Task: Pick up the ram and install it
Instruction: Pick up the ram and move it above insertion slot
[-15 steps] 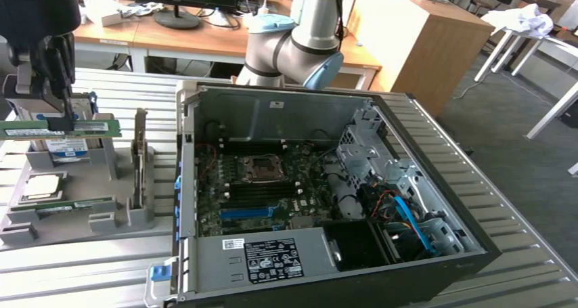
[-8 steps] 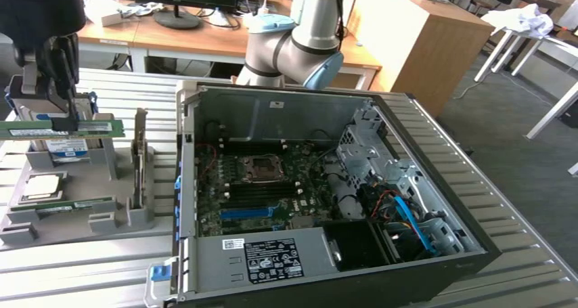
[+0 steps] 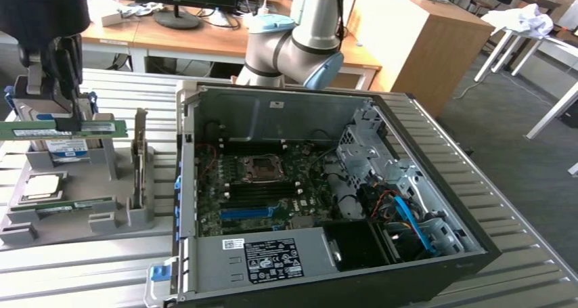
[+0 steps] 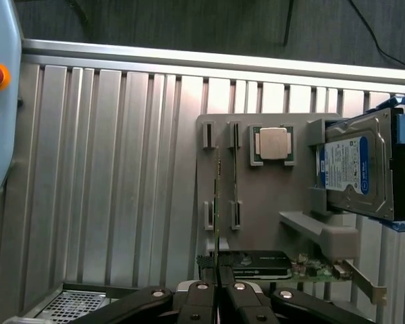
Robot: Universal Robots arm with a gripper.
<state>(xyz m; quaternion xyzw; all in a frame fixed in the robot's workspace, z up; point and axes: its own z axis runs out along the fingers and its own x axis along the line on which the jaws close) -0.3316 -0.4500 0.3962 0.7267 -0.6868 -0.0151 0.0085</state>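
Carrying step imo: your black gripper [image 3: 65,123] fingers [image 4: 201,304] pinch the long thin green ram stick [image 3: 99,127]; seating needs it square w/ black mobo slots [image 3: 257,189].

Open computer case [image 3: 271,112] beside a grey holder [image 4: 270,196] bearing hard drive [image 4: 354,169] and processor [image 4: 273,143].

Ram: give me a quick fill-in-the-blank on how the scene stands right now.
The ram is clamped in the ____.
The hard drive carries a white and ____ label.
The computer case lies ____, its motherboard showing.
Missing words: gripper; blue; open.
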